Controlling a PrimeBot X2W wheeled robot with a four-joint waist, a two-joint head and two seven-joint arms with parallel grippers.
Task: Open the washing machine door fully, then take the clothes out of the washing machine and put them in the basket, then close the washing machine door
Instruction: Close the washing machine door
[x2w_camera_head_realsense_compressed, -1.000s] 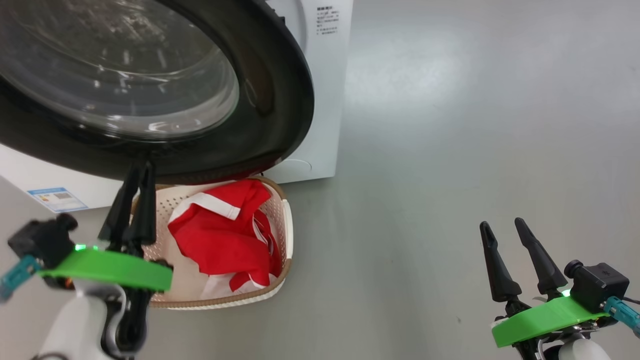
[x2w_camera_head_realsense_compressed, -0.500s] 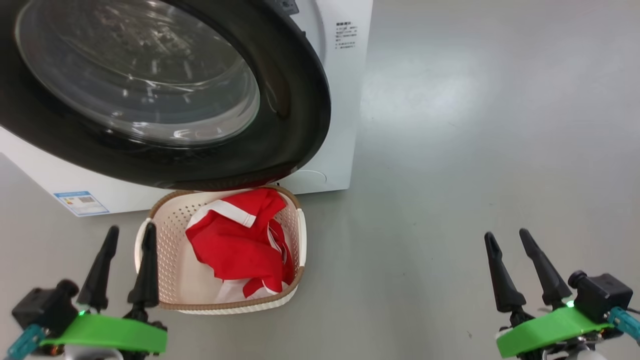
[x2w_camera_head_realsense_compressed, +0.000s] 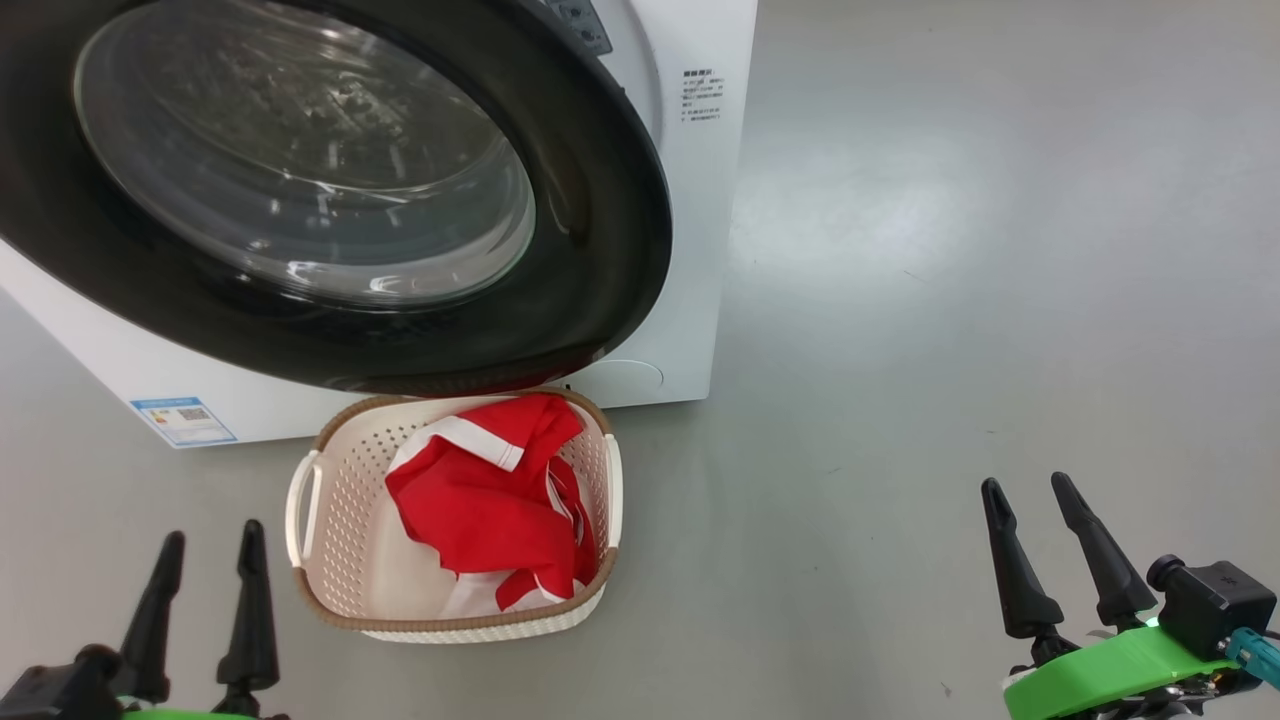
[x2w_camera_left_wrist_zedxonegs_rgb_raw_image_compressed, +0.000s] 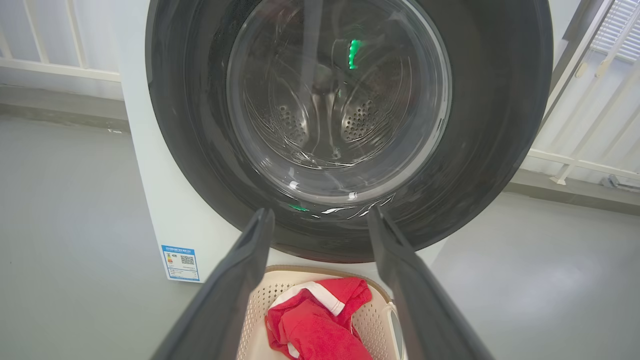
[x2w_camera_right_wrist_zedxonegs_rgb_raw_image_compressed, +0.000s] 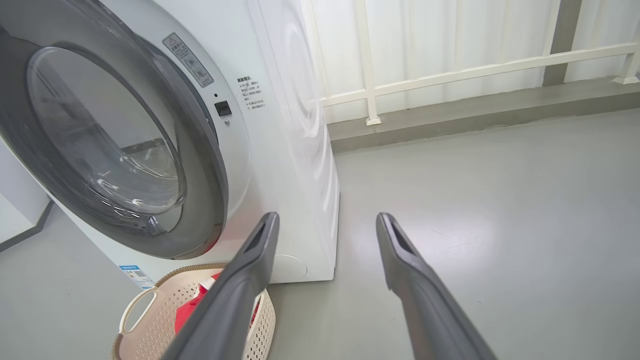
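washing machine door (x2w_camera_head_realsense_compressed: 600, 250) cut off top-left — printed label (x2w_camera_head_realsense_compressed: 703, 95) too small to read

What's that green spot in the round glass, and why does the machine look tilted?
Left wrist view: the green spot is likely a light reflected in the glass of the washing machine door, with white glints below. Right wrist view: the wide-angle lens makes the washing machine lean. Head view: pale glare on the floor.
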